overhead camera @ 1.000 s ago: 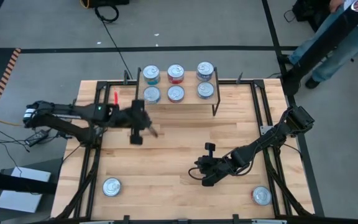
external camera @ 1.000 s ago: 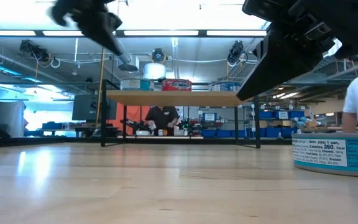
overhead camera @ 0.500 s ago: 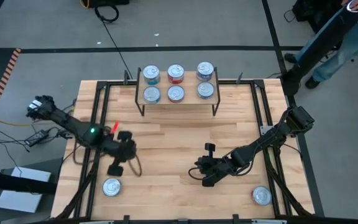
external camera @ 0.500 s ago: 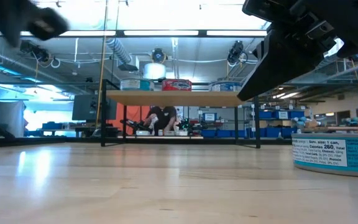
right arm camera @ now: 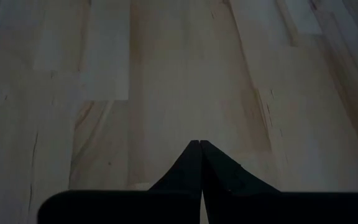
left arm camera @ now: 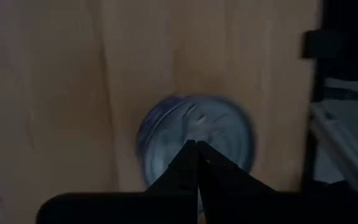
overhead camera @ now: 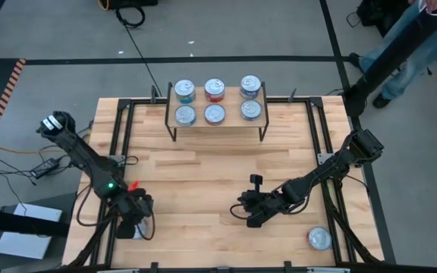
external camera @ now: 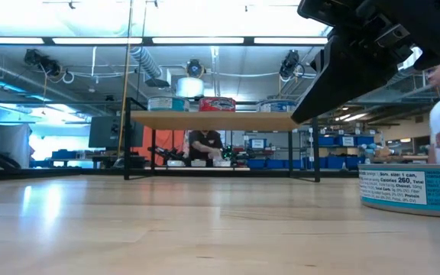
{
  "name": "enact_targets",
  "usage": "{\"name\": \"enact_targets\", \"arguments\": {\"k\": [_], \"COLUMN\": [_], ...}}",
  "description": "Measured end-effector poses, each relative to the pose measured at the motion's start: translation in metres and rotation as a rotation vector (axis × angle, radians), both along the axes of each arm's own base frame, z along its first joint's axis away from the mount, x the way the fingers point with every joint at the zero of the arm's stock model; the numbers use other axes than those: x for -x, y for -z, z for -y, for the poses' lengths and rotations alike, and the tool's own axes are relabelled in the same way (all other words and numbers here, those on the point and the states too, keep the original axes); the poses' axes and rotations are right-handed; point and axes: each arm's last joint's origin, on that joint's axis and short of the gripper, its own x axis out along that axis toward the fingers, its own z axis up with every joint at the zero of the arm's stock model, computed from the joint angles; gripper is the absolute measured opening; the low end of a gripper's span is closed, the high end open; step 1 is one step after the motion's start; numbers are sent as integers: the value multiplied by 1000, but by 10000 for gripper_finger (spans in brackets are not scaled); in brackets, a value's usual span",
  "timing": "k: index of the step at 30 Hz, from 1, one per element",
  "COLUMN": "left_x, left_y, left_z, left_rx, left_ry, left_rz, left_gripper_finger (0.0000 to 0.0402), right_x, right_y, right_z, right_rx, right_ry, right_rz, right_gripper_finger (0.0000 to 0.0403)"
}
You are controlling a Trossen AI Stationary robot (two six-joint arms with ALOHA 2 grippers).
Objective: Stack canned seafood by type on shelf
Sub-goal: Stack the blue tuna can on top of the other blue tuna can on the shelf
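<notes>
My left gripper [overhead camera: 131, 224] hangs shut over a blue-labelled can [left arm camera: 194, 146] that stands on its base at the table's near left corner. In the high view the gripper hides most of that can. My right gripper [overhead camera: 250, 220] is shut above bare wood near the table's middle, its fingers [right arm camera: 196, 144] pointing down at a slant. The shelf [overhead camera: 232, 102] stands at the far edge and carries several cans [overhead camera: 215, 89] with teal, red and blue labels. A teal-labelled can [overhead camera: 319, 239] stands at the near right.
A black metal frame [overhead camera: 112, 152] runs along the table's sides. A person [overhead camera: 408, 38] stands beyond the far right corner. Bare wood lies between the shelf and the arms. In the low view the right arm [external camera: 357, 61] fills the upper right.
My left gripper has swung from just in front of the shelf toward the table's near left corner, has come down, and has turned until it points down over the blue-labelled can. It has stayed shut.
</notes>
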Motion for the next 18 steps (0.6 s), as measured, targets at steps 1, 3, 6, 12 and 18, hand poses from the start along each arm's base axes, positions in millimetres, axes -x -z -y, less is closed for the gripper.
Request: {"name": "enact_targets", "arguments": {"k": [1, 3, 6, 12, 18], "left_x": [3, 7, 9, 2, -10], "left_y": [4, 10, 14, 18, 22], "left_z": [0, -2, -3, -7, -11], "left_rx": [-7, -21, -27, -69, -82], "left_ry": [-10, -24, -35, -87, -107], "left_rz": [-18, -45, -58, -45, -31], "left_gripper_finger": [5, 5, 5, 5, 5], "right_x": [0, 0, 0, 0, 0], "right_y": [0, 0, 0, 0, 0], "right_z": [0, 0, 0, 0, 0], "right_rx": [-1, -2, -1, -1, -1], "right_ry": [0, 0, 0, -1, 0], "right_rz": [2, 3, 3, 3, 3], "right_gripper_finger": [10, 10, 10, 10, 10]}}
